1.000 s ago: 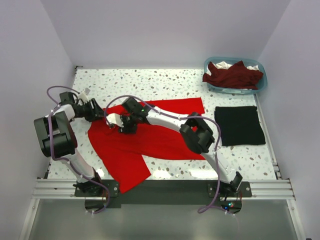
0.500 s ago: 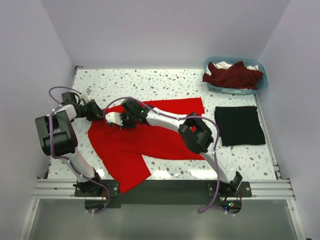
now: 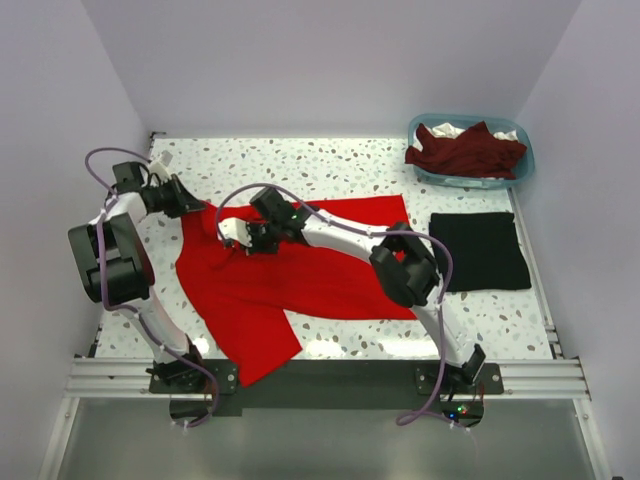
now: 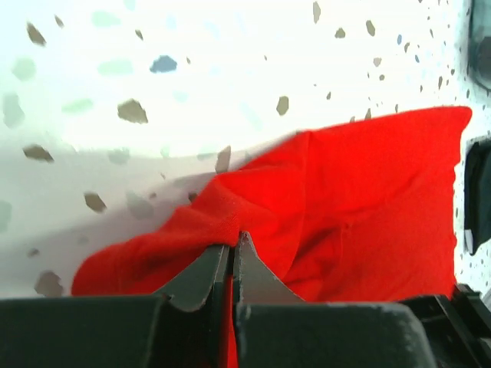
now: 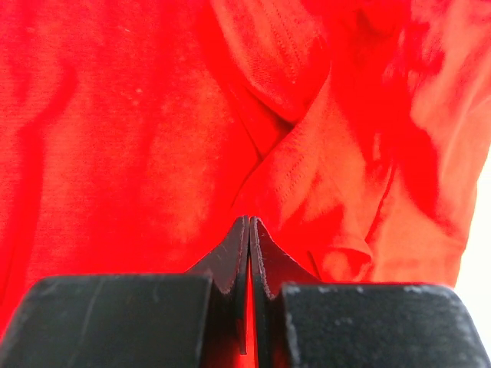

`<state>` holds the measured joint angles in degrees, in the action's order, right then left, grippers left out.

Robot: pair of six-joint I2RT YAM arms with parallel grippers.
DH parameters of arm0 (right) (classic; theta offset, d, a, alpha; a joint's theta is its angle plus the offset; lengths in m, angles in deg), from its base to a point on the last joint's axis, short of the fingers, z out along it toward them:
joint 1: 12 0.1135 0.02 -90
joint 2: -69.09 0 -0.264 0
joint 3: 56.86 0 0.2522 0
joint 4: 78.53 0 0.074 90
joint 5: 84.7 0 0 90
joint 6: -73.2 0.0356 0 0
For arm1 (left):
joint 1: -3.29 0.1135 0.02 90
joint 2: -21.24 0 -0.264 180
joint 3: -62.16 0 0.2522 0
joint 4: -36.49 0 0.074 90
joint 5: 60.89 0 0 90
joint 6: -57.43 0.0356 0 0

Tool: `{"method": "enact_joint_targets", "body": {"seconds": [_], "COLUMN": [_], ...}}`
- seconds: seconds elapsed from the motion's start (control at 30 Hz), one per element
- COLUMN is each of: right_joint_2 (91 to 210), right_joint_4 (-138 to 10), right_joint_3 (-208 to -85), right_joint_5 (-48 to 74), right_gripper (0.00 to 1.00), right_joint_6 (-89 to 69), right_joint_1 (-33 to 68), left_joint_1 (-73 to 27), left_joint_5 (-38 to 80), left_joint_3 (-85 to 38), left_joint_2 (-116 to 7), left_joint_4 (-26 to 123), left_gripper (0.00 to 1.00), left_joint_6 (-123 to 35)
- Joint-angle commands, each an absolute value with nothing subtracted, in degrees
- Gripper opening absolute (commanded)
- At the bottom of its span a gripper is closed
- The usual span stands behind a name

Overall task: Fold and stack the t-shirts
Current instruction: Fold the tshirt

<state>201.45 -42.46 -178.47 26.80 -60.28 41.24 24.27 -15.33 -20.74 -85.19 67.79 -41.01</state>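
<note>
A bright red t-shirt point(image 3: 300, 275) lies spread over the middle of the table, one part hanging toward the near edge. My left gripper point(image 3: 193, 207) is at the shirt's far left corner, shut on a fold of the red cloth point(image 4: 253, 199), which is drawn up into a ridge at the tips. Close by, my right gripper point(image 3: 248, 243) is shut on the red t-shirt by the crossed collar seams point(image 5: 295, 153). A black t-shirt point(image 3: 478, 250) lies folded at the right. The dark maroon t-shirt point(image 3: 465, 150) is heaped in the basket.
The light blue plastic basket point(image 3: 527, 165) stands at the far right corner, with some white cloth point(image 3: 445, 129) behind the maroon tee. The speckled tabletop point(image 3: 320, 165) runs to walls on three sides. The right arm reaches across the red shirt from the right.
Both grippers have closed on the red shirt. The left gripper has moved toward the far left, pulling the shirt's corner with it. The right gripper shifted slightly away from the near edge.
</note>
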Motion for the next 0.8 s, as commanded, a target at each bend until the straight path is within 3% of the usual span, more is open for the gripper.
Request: {"method": "enact_joint_targets", "body": {"seconds": [0.0,0.33,0.43,0.53,0.57,0.6,0.77], "right_joint_2": [195.7,194.1,195.7,198.4,198.6,199.4,203.0], "right_joint_4": [-42.4,-38.2,-35.6,-33.3,-33.2,-33.3,-30.4], "right_joint_3": [-176.7,-175.3,-178.2,-182.6,-184.2,-184.9,-191.1], "right_joint_5": [32.4,36.1,35.5,34.8,34.7,34.3,35.5], "right_gripper": [0.00,0.00,0.00,0.21,0.32,0.36,0.39], "right_joint_6": [-60.3,-61.2,-60.0,-58.4,-58.0,-57.4,-54.9], "right_joint_1": [40.4,39.1,39.1,39.1,39.1,39.2,39.2], "left_joint_1": [24.8,25.0,25.0,25.5,25.8,26.2,28.3], "left_joint_5": [-14.7,-11.1,-10.4,-9.6,-10.9,-11.7,-15.0], "left_joint_3": [-25.7,-33.9,-34.6,-35.4,-35.3,-35.1,-30.6], "left_joint_2": [-88.7,-97.9,-99.2,-99.4,-98.6,-98.0,-88.9], "left_joint_4": [65.3,63.4,61.9,62.6,62.6,63.1,67.2], "left_gripper": [0.00,0.00,0.11,0.30,0.37,0.39,0.45], "left_joint_6": [-41.7,-40.7,-41.5,-41.3,-41.4,-41.3,-35.3]}}
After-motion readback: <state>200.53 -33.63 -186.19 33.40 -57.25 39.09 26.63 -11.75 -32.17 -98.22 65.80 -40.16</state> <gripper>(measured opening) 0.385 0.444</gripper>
